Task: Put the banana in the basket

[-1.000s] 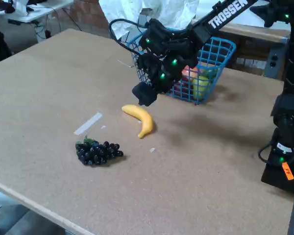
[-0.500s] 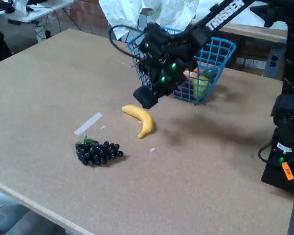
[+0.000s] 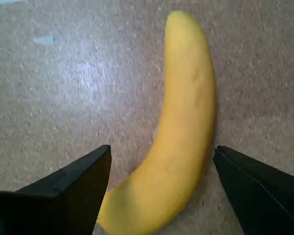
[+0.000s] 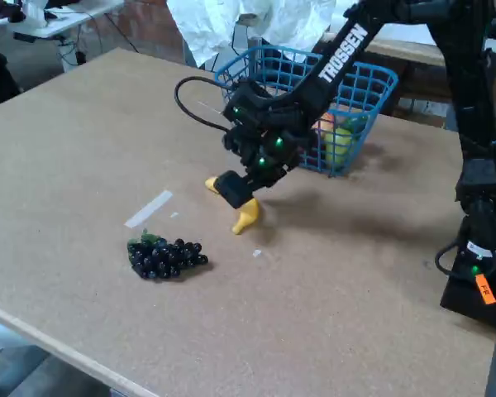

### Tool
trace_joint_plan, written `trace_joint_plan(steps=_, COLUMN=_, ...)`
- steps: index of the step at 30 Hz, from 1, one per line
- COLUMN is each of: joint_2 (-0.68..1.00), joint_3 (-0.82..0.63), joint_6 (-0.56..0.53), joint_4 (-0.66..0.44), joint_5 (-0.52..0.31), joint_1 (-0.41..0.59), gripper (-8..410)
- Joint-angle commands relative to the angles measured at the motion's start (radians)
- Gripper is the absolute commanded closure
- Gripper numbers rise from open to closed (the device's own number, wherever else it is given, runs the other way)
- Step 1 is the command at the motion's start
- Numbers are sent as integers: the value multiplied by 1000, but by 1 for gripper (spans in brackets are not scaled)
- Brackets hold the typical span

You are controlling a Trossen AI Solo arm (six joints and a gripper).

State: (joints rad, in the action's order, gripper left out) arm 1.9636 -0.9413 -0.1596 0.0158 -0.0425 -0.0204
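The yellow banana (image 3: 183,132) lies flat on the brown table and fills the middle of the wrist view. My gripper (image 3: 159,161) is open, one black finger on each side of the banana's lower half, with gaps on both sides. In the fixed view the gripper (image 4: 236,192) has come down over the banana (image 4: 245,217), hiding its middle; only the two yellow ends show. The blue wire-mesh basket (image 4: 372,83) stands behind the arm at the table's far side, with fruit inside it.
A bunch of dark grapes (image 4: 165,256) lies in front of the banana, to the left. A strip of white tape (image 4: 149,208) lies on the table beside it. The arm's base (image 4: 479,248) stands at the right edge.
The gripper has come down and forward from above the banana's far end until its fingers straddle the banana. The banana and the grapes have not moved.
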Motion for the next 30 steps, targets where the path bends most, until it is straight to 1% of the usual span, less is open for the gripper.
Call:
trace_joint_plan(steps=1, joint_2=37, joint_3=-50, joint_6=-5, joint_4=-5, joint_5=1, joint_1=0, gripper=111)
trace_joint_plan(steps=10, joint_2=107, joint_3=-164, joint_6=-16, joint_4=-117, joint_5=-6, joint_1=0, gripper=111)
trace_joint_plan(steps=18, joint_2=117, joint_3=-165, joint_6=-23, joint_4=-124, joint_5=-72, joint_1=2, gripper=112)
trace_joint_plan(steps=21, joint_2=117, joint_3=-166, joint_6=-25, joint_4=-128, joint_5=-73, joint_1=2, gripper=120)
trace_joint_plan(steps=23, joint_2=117, joint_3=-166, joint_6=-32, joint_4=-128, joint_5=-73, joint_1=2, gripper=137)
trace_joint_plan(steps=25, joint_2=117, joint_3=-166, joint_6=-48, joint_4=-127, joint_5=-73, joint_1=2, gripper=164)
trace_joint_plan(steps=30, joint_2=117, joint_3=-166, joint_6=-49, joint_4=-127, joint_5=-71, joint_1=2, gripper=253)
